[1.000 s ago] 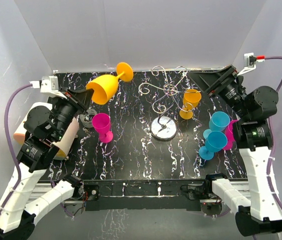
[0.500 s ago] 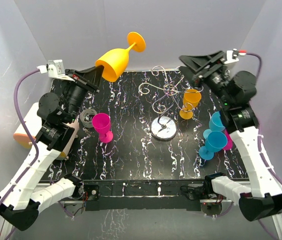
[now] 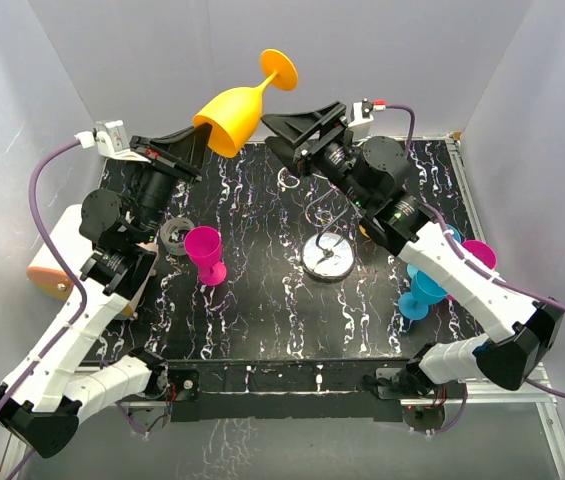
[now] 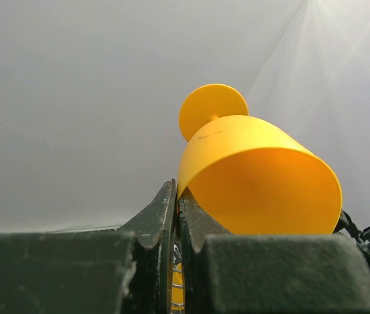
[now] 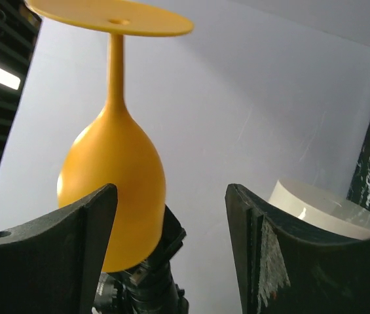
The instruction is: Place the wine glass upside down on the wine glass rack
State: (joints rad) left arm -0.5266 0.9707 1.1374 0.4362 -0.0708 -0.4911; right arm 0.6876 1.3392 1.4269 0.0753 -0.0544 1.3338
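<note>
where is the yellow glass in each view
Top external: glass at top centre, tilted, foot pointing up and right.
Left wrist: glass centre right, open mouth toward the camera.
Right wrist: glass on the left, upside down, foot at the top.
Shared landmark: the left gripper pinching the glass's rim, seen in all three views.

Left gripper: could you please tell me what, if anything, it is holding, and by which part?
The left gripper pinches the yellow wine glass by the rim of its bowl, its stem and foot free.
</note>
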